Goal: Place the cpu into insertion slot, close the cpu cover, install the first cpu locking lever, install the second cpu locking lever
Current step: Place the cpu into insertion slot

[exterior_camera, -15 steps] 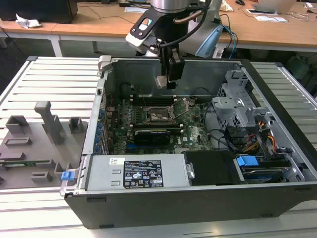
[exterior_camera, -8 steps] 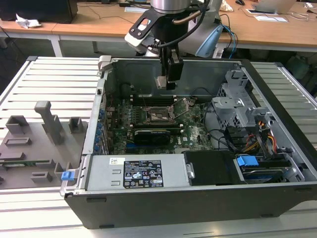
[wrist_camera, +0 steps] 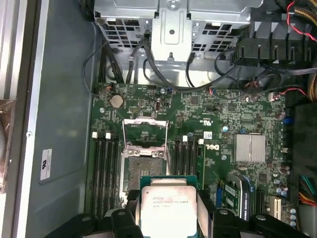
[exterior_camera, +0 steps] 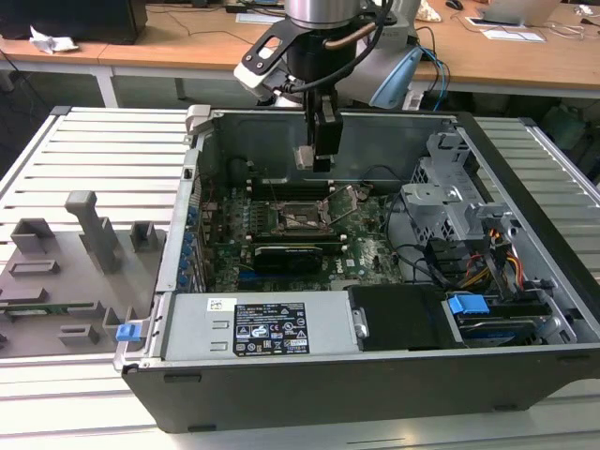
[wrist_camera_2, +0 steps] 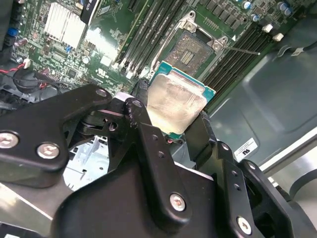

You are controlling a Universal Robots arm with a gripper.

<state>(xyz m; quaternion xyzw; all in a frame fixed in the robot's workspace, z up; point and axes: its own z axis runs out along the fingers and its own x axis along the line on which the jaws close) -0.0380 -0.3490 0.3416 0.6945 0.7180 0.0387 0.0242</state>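
My gripper (exterior_camera: 322, 141) hangs inside the open computer case, above the motherboard. It is shut on the cpu (wrist_camera_2: 176, 104), a flat silvery square with a green edge, clamped between the two black fingers (wrist_camera_2: 140, 101). In the first wrist view the cpu (wrist_camera: 167, 208) sits in my gripper (wrist_camera: 167, 220), just short of the bare insertion slot (wrist_camera: 143, 166). The cpu cover (wrist_camera: 144, 120), a thin metal frame, is swung open beyond the slot. The slot (exterior_camera: 298, 217) lies below and in front of the gripper. A thin locking lever (wrist_camera_2: 242, 50) sticks out beside the slot (wrist_camera_2: 190, 52).
Memory slots (wrist_camera: 105, 168) flank the socket. A black graphics card (exterior_camera: 295, 253) lies in front of it, a drive cage (exterior_camera: 441, 187) and cables to the exterior view's right, the power supply (exterior_camera: 253, 328) at the front. Grey fixtures (exterior_camera: 66, 262) stand outside the case.
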